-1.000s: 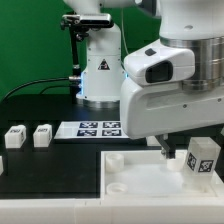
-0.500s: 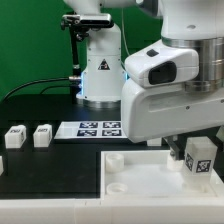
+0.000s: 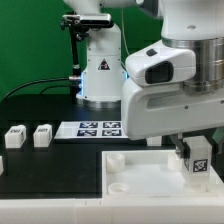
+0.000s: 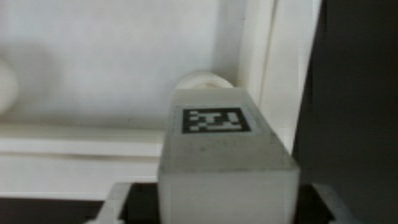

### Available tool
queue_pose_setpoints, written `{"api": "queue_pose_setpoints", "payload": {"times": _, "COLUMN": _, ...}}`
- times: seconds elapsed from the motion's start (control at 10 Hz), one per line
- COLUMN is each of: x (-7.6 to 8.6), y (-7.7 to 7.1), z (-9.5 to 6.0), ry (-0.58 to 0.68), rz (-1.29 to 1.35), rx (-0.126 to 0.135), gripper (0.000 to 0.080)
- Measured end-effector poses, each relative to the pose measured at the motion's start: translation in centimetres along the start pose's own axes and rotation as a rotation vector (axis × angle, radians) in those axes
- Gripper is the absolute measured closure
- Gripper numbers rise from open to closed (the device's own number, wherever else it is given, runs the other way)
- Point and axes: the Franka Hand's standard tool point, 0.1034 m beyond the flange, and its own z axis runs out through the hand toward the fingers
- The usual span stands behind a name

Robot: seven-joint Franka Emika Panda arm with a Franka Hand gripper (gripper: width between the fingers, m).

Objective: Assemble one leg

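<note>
My gripper (image 3: 198, 158) is shut on a leg (image 3: 201, 155), a small white block with a black-and-white tag, and holds it over the right end of the large flat white board (image 3: 140, 178) with round corner sockets. In the wrist view the leg (image 4: 222, 160) stands between the dark fingers (image 4: 134, 205), tag facing the camera, and my gripper (image 4: 222, 205) grips its sides. The white board (image 4: 89, 100) lies behind it, with a rounded socket (image 4: 210, 80) just past the leg's end. Whether the leg touches the board cannot be told.
Two more white legs (image 3: 14, 137) (image 3: 42, 135) stand on the black table at the exterior view's left. The marker board (image 3: 98, 128) lies beyond the white board. The robot base (image 3: 98, 70) stands at the back. The arm's large white body hides the right middle.
The gripper with the leg has hardly moved, and the leg's tag now sits more squarely than a second ago. The other legs have not moved.
</note>
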Motion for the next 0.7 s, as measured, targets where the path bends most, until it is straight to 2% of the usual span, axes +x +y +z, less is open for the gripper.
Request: {"api": "queue_pose_setpoints", "payload": {"times": 0.7, "x": -0.10, "y": 0.58, "z": 0.11, "ry": 0.018, "rz": 0.897, "rx": 0.000, "gripper": 0.0506}}
